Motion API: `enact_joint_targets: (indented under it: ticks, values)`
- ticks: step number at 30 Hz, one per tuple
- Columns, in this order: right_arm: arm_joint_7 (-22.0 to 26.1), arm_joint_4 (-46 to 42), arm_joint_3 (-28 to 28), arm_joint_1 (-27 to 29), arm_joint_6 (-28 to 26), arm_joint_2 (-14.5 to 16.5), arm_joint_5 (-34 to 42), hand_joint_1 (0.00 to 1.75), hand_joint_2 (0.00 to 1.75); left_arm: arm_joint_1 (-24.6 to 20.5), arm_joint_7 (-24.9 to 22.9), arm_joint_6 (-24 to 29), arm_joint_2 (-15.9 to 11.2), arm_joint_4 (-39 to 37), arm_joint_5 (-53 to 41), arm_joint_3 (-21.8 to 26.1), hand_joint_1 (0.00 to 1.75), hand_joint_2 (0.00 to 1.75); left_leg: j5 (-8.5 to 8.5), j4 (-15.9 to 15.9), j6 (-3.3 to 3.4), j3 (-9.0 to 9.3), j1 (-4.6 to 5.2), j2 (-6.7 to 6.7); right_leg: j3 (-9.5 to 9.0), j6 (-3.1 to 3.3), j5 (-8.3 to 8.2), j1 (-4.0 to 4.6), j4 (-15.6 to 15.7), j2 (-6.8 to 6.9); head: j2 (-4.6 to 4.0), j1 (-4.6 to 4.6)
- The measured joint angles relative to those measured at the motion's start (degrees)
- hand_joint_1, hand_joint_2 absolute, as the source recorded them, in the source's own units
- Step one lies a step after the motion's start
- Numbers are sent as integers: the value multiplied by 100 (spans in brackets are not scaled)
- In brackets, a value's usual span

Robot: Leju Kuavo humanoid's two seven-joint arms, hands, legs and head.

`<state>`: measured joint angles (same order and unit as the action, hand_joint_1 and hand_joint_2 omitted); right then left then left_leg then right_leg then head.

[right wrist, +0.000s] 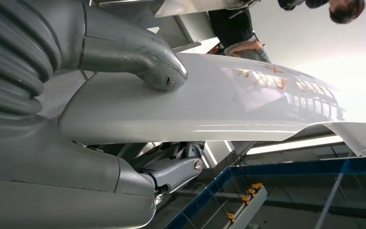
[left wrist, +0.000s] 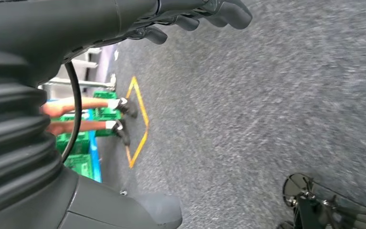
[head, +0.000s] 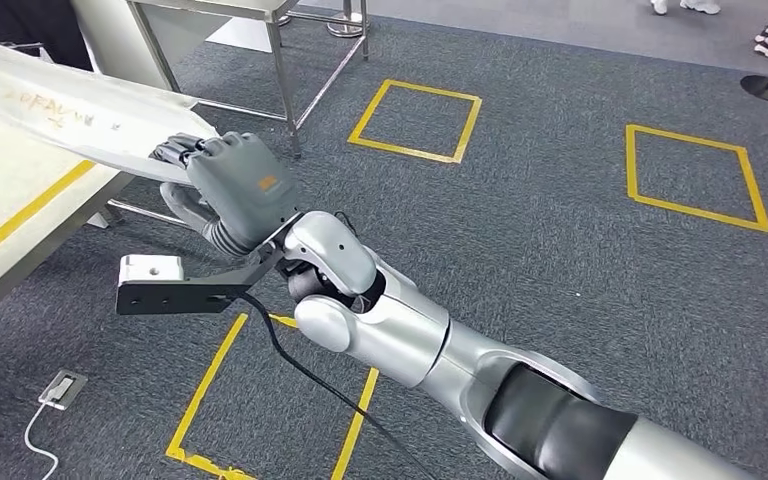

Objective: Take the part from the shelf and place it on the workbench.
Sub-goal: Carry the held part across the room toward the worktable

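The right robot hand [head: 235, 185] is seen clenched on the near end of the long white part [head: 80, 120], thumb [right wrist: 159, 71] pressed to its glossy face. The part is held above the table [head: 0, 215] at its right edge, over grey carpet [head: 560, 200] marked with yellow squares [head: 415, 120]. The left robot hand [left wrist: 190, 19] hangs over the carpet, fingers extended, nothing grasped.
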<state>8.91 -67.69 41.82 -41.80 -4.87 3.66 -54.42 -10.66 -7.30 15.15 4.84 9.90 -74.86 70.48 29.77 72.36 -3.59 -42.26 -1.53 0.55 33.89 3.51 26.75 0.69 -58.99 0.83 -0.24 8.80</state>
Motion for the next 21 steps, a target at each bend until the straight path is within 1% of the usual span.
enact_joint_targets:
  ticks: [1,2,3,4,5,6,8,11,15,18,20,21]
  values:
    - [-1,2,-2,-1,0,0,-1,175,175,0,-6,0,-3,1,0,0,0,175,-151,-344,2,223,0,-22,14,-11,5,-1,-25,24,0,0]
    - [0,2,-5,-7,-1,1,-1,175,175,-4,-14,0,-5,1,1,0,0,175,-242,-710,16,452,9,-56,30,-28,13,6,-49,47,0,-2]
    - [0,2,-8,-14,-1,2,-1,175,175,-9,-19,0,-8,1,3,1,0,175,-311,-1009,45,626,22,-78,46,-51,20,16,-74,65,0,-1]
    - [-1,2,-10,-19,-1,2,-1,175,175,-12,-24,0,-10,2,8,1,0,175,-331,-1184,78,722,33,-91,60,-79,22,27,-90,78,1,3]
    - [0,2,-13,-23,-2,3,-1,175,175,-13,-29,0,-9,1,15,1,0,175,-319,-1244,104,746,42,-90,74,-78,21,42,-100,85,1,6]
    - [-2,2,-14,-26,-2,3,-1,175,175,-9,-30,0,-9,1,24,1,0,175,-345,-1258,120,742,44,-75,81,-69,16,49,-104,85,1,10]
    - [-4,2,-16,-31,-2,3,-2,175,175,-3,-28,0,-8,1,34,1,0,175,-359,-1265,121,738,43,-65,80,-41,2,55,-89,83,0,9]
    - [-8,2,-18,-43,-2,3,-8,175,175,-8,-18,0,-8,2,37,-1,0,175,-364,-1262,148,729,51,-65,70,-90,-29,51,-48,81,1,9]
    - [-16,2,-18,-49,-2,3,-16,175,175,-12,-7,0,-10,2,37,0,0,175,-379,-1251,208,697,81,-70,84,-190,-74,16,-17,80,1,8]
    - [-16,2,-18,-49,-1,3,-18,175,175,-11,2,0,-11,2,37,0,0,175,-391,-1249,240,678,100,-68,98,-225,-95,1,-14,85,1,7]
    - [-17,1,-18,-50,-1,3,-20,175,175,-11,6,0,-17,3,36,1,0,175,-392,-1261,273,671,110,-65,99,-256,-99,-9,-1,95,1,6]
    - [-21,0,-19,-51,-1,3,-22,175,175,-11,7,0,-17,3,34,0,0,175,-407,-1289,297,683,91,-65,101,-279,-92,-9,-5,94,1,5]
